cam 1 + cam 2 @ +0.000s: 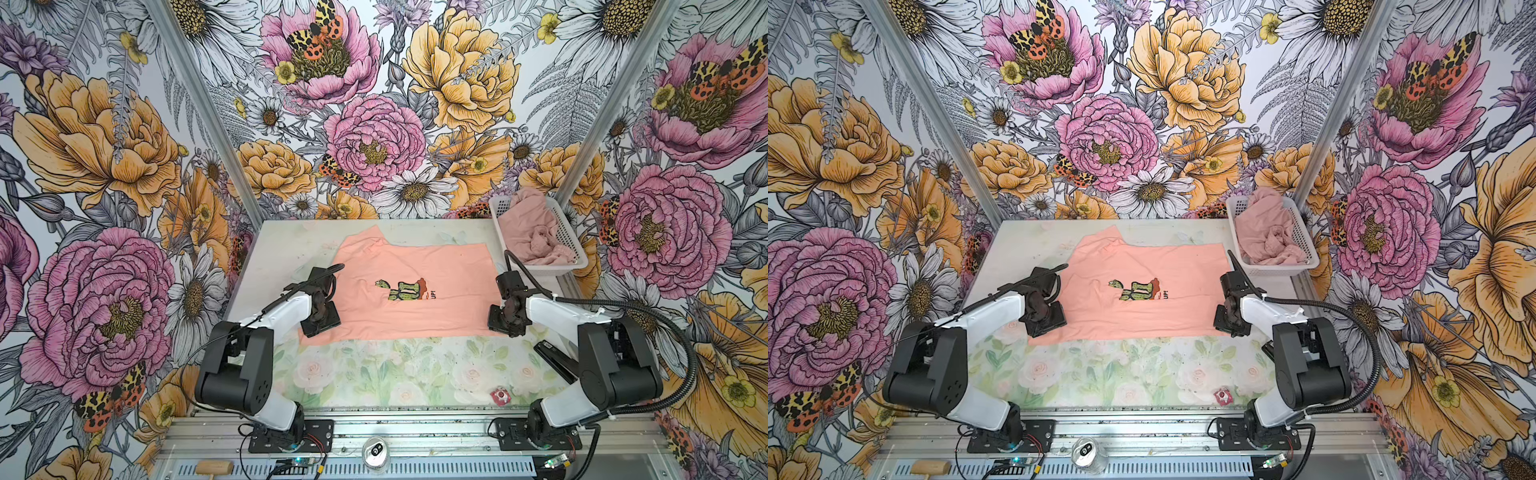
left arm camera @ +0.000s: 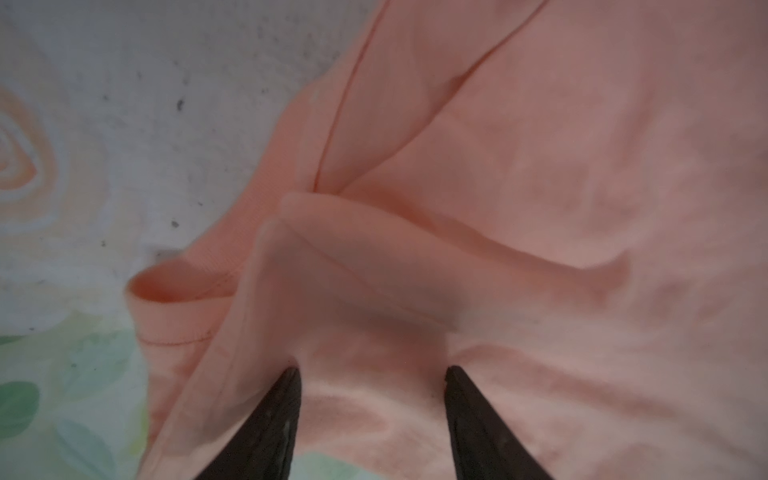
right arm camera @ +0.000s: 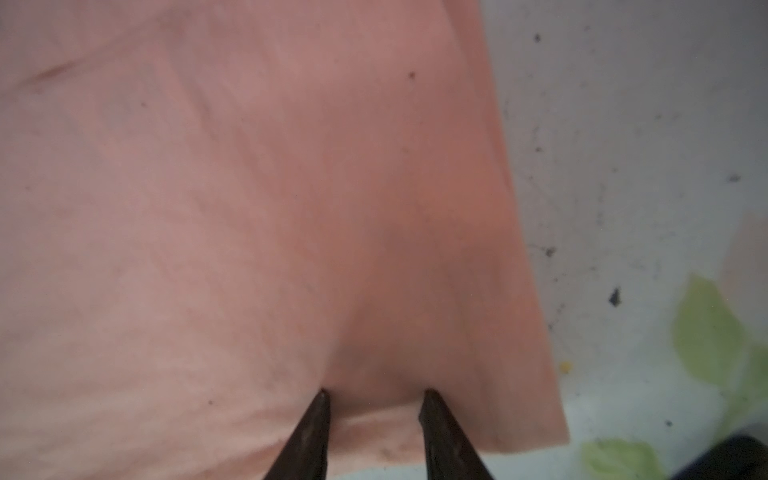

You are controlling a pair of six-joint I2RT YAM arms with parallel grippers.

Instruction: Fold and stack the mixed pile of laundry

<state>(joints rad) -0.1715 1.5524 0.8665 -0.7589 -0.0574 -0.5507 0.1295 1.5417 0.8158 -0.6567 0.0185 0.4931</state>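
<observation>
T-shirt [image 1: 436, 266] spread flat, graphic up, just beside basket [image 1: 552, 268]; pink garment [image 1: 528, 232] crumpled inside basket. Left gripper [image 2: 372, 370] on shirt side far from basket: jaws apart, released. Right gripper [image 3: 374, 392] on side near basket: jaws apart, nothing pinched. Risk: uneven pinches drag cloth, fold skews. Left wrist view shows bunched sleeve fold [image 2: 395, 249]; top views do not show it.
</observation>
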